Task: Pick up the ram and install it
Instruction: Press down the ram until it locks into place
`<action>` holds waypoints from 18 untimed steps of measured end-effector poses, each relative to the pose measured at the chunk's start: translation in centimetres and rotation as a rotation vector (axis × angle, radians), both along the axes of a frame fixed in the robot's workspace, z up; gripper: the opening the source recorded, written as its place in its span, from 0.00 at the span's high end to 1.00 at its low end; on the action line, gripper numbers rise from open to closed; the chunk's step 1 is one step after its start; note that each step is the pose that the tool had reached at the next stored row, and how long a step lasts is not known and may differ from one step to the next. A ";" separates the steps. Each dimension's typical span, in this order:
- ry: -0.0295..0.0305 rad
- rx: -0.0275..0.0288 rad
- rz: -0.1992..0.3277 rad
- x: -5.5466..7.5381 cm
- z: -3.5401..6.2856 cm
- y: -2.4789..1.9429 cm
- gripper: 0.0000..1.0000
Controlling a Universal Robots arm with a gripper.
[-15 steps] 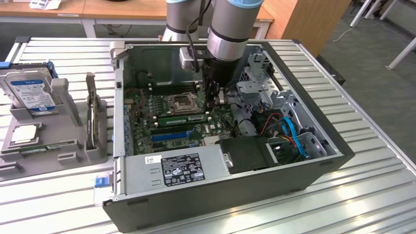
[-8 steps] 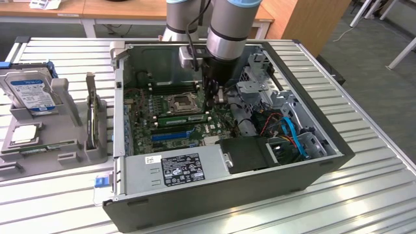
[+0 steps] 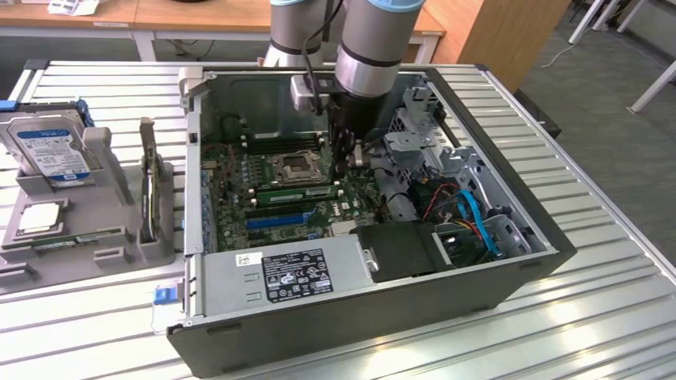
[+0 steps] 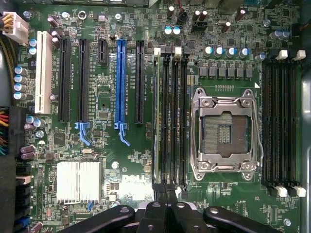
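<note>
A Universal Robots arm reaches down into an open desktop computer case point(image 3: 528, 198) lying on its side on a slatted metal table point(image 3: 591, 317), its gripper point(image 3: 346, 162) shut, fingers together and enclosing nothing that can be made out. The ram point(image 3: 301, 192), a thin green stick, stands on edge in the memory slot point(image 4: 156, 145) farthest from the empty CPU socket point(image 4: 224, 131) in the bank just beside it, between that socket and the blue expansion slot point(image 4: 120, 82). In the wrist view the ram point(image 4: 156, 116) is seen edge-on along the slot, and the closed gripper point(image 4: 167, 194) sits over the end nearest the camera; whether the fingertips touch the stick or hang just above it cannot be told. The stick looks placed, and the work in hand appears to be seating it. Done well, that calls for a push straight down on the top edge, in line with the slot and without leaning toward the neighbouring empty slots point(image 4: 175, 116). Pressure at one end alone may leave the far end by the white latch point(image 4: 157, 50) riding high, so both ends want checking, with each latch snapped upright against the board
</note>
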State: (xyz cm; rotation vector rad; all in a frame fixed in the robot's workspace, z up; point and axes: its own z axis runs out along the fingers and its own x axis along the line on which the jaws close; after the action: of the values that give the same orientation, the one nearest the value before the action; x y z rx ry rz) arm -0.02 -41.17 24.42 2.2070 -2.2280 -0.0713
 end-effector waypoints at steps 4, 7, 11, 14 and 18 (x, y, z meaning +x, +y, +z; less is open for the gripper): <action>0.0000 -0.0001 0.000 0.0 -0.33 0.00 0.90; 0.0000 0.0000 0.000 0.0 -0.57 -0.01 0.90; 0.0000 -0.0001 0.000 0.0 -0.88 0.00 0.90; 0.0000 -0.0001 0.000 0.0 -1.11 -0.01 0.90; 0.0000 -0.0001 0.000 0.0 -1.39 -0.01 0.90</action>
State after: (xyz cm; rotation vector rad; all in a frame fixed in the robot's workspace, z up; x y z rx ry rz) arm -0.03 -41.18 23.03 2.2069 -2.2279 -0.0712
